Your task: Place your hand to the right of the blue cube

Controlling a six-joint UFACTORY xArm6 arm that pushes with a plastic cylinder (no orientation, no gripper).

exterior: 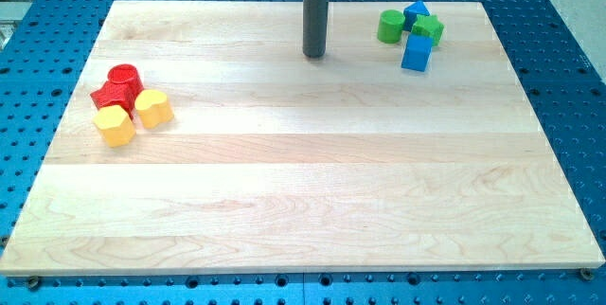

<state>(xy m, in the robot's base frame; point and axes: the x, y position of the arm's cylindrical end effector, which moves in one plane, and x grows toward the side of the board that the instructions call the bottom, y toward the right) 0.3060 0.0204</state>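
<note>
A: Start at my tip (314, 55). It sits on the wooden worktop (303, 191) near the view's top, just right of centre. This end effector is a plain dark rod, nothing to open or close, and it holds nothing and touches no block.

B: And the blue cube (417, 54)?

A: To the view's right of my tip, well apart from it, at the lower edge of the top-right cluster. So my tip stands on its left side, with bare wood between.

B: What else is in that cluster?

A: Four blocks in all. Two blue: the cube and a second blue block (416, 12) behind it, its shape hard to make out. Two green: a green cylinder (390, 26) on the cluster's left, and a green block (429, 28) just above the cube, partly hidden, possibly star-shaped.

B: The other side?

A: Four more at the view's left edge, packed touching. Two red: a red cylinder (124, 79) and a red block (109, 96) whose outline I cannot tell. Two yellow: a yellow heart (152, 108) and a yellow hexagon-like block (115, 126).

B: Any containers?

A: None show. The rod's upper end is cut off by the view's top. The worktop rests on a blue perforated base (568, 78).
</note>
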